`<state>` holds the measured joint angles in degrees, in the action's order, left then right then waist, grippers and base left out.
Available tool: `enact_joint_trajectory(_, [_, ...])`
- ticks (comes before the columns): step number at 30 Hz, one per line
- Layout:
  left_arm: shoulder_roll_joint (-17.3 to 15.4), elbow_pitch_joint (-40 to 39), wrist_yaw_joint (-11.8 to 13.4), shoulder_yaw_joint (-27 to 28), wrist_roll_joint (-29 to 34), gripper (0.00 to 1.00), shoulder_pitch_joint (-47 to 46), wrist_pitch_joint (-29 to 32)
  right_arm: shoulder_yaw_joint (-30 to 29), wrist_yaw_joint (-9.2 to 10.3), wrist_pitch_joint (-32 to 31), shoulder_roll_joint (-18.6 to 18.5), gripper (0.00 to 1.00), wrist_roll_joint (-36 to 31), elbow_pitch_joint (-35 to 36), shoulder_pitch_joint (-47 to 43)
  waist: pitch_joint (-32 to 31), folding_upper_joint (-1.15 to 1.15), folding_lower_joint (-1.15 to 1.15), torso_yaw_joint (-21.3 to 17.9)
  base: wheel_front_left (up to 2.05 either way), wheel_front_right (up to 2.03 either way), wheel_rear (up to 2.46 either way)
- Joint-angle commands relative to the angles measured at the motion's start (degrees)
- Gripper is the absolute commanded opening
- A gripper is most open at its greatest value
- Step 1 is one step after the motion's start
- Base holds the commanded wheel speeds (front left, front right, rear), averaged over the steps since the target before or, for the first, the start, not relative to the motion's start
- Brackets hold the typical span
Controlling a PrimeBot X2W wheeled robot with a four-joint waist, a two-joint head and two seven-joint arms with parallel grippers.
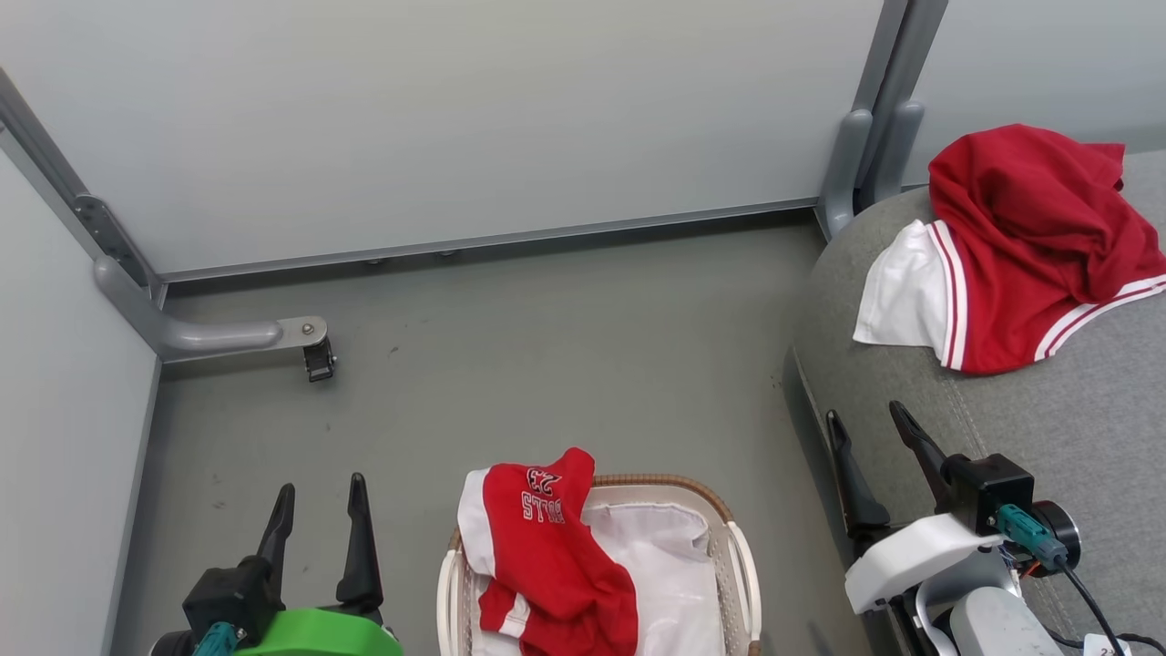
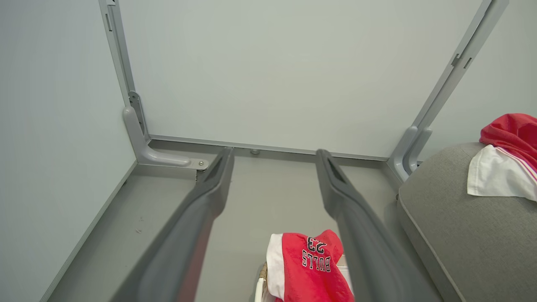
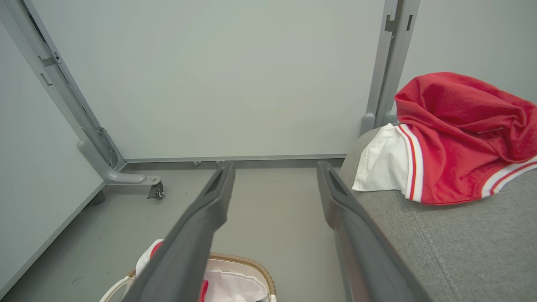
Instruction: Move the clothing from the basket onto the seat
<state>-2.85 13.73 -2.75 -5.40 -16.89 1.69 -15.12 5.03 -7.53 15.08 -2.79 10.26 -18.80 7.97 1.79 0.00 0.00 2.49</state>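
The left fingers (image 1: 360,538) and the right fingers (image 1: 852,483) are wide open and empty in the head view, with the red top (image 1: 547,556) in the basket (image 1: 742,560) between them, nearer the left; the left wrist view shows it low and right, and the right wrist view shows the seat (image 3: 440,243) right beside.

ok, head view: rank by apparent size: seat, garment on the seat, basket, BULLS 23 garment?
1. seat, largest, though cropped by the frame.
2-3. garment on the seat and basket: look about alike; the basket is cut off at the bottom edge, so unranked.
4. BULLS 23 garment, smallest.
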Motion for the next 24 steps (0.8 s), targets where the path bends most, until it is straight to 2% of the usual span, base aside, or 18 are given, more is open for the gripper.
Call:
enact_joint_trajectory(1, [-0.1, 0.2, -0.2, 0.0, 0.5, 1.0, 0.1, 0.0, -0.1, 0.08, 0.1, -0.2, 1.0, 0.0, -0.1, 0.0, 0.1, 0.0, 0.0, 0.0, 0.0, 0.0, 0.0])
enact_joint_trajectory(17, [-0.1, 0.4, -0.5, -1.3, 1.5, 1.0, -2.0, 0.0, -1.2, 0.08, 0.1, -0.2, 1.0, -0.9, 0.3, 1.4, 2.5, 0.0, 0.0, -0.2, 0.0, 0.0, 0.0])
enact_joint_trajectory(24, [-0.1, 2.3, -1.1, -4.7, 2.9, 1.0, -5.3, -0.1, -2.9, 0.08, 0.1, -0.2, 1.0, -2.2, 1.2, 3.2, 6.3, 0.0, 0.0, -0.2, 0.0, 0.0, 0.0])
